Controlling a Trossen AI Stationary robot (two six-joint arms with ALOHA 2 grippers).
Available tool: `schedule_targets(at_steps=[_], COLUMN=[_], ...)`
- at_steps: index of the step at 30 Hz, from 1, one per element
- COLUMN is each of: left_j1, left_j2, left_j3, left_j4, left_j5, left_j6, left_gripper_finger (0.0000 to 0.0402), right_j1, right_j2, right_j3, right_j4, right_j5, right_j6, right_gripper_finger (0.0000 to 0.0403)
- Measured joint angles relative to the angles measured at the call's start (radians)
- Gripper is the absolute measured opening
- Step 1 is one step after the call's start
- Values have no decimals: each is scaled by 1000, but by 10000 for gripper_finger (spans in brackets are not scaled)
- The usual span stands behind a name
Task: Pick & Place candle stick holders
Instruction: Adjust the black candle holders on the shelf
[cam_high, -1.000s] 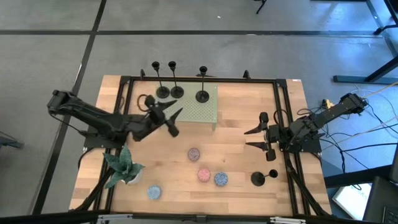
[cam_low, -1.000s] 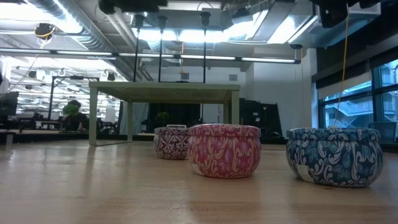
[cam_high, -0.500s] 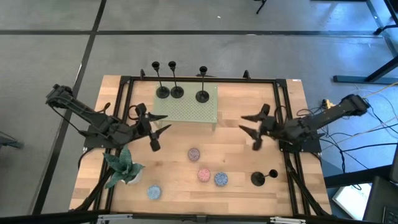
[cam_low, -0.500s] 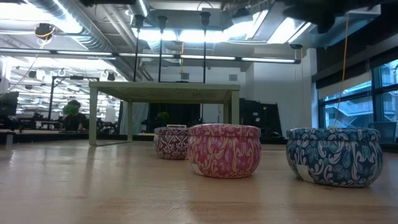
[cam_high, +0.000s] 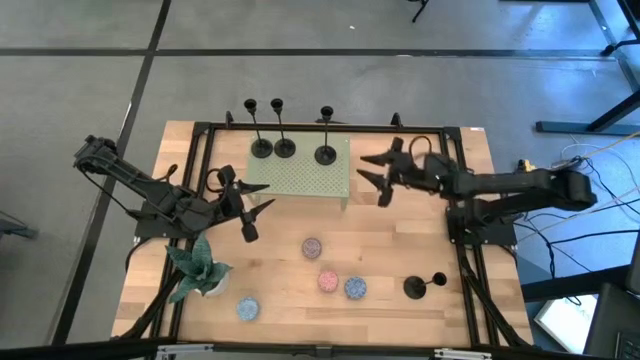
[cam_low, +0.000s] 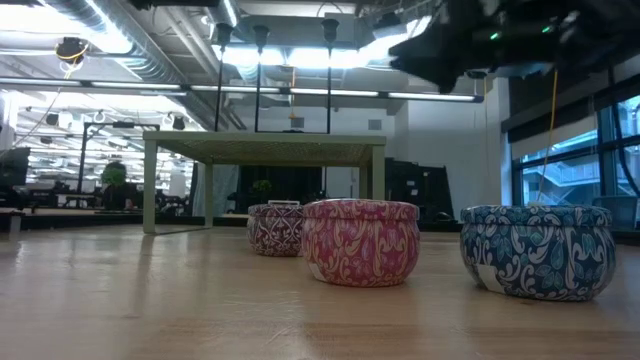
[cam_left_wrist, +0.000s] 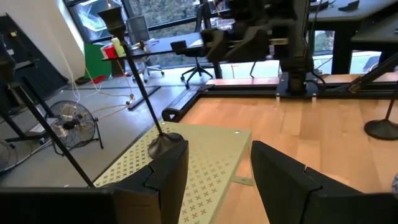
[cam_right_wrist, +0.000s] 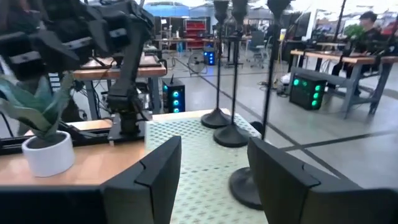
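Observation:
Three slim black candle stick holders (cam_high: 261, 148), (cam_high: 285, 148), (cam_high: 325, 155) stand on their round bases on a pale green perforated platform (cam_high: 300, 178) at the table's far middle; they also show in the right wrist view (cam_right_wrist: 231, 134). A fourth holder (cam_high: 414, 288) stands on its base at the near right. My right gripper (cam_high: 362, 168) is open and empty, just right of the platform, pointing at the holders. My left gripper (cam_high: 258, 220) is open and empty by the platform's near left corner.
Small round candle tins lie on the near middle of the table: grey-pink (cam_high: 312, 247), pink (cam_high: 328, 280), blue (cam_high: 355, 288) and another blue (cam_high: 247, 309). A potted plant (cam_high: 200, 270) stands at the near left. A black frame (cam_high: 452, 160) borders the table.
My right gripper has gone toward the table's far left, from the right edge to the platform's right side, staying open. My left gripper has drawn back from the platform toward the near left, then kept still. The holders have not moved.

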Motion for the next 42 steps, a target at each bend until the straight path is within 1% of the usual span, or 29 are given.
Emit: schedule_targets(at_steps=[4, 7, 9, 13, 17, 23, 25, 29, 31, 33, 39, 40, 42], left_j1=[0, 0, 0, 0, 0, 0, 0, 0, 0, 0, 0, 0, 0], left_j2=[0, 0, 0, 0, 0, 0, 0, 0, 0, 0, 0, 0, 0], left_j3=[0, 0, 0, 0, 0, 0, 0, 0, 0, 0, 0, 0, 0], left_j4=[0, 0, 0, 0, 0, 0, -1, 0, 0, 0, 0, 0, 0], left_j5=[1, 1, 1, 2, 6, 29, 39, 52, 52, 52, 52, 52, 52], left_j6=[0, 0, 0, 0, 0, 0, -4, -24, -26, -26, -26, -26, -26], left_gripper_finger=[171, 171, 171, 171, 171, 171, 171, 171, 171, 171, 171, 171, 171], right_j1=[-117, -170, -192, -221, -248, -264, -266, -265, -268, -268, -275, -276, -277], right_j2=[110, 202, 264, 374, 451, 519, 532, 544, 546, 546, 546, 546, 546], right_j3=[83, 164, 221, 310, 372, 423, 425, 426, 427, 427, 427, 427, 427], right_j4=[-2, -5, -3, -25, -22, -19, -23, -22, -23, -22, -18, -18, -15], right_j5=[-126, -221, -266, -278, -293, -334, -370, -382, -382, -382, -380, -380, -380], right_j6=[1, -3, -20, -44, -46, -21, -21, -21, -21, -21, -26, -31, -36], right_gripper_finger=[188, 188, 188, 188, 188, 188, 188, 184, 169, 142, 22, 16, 19])
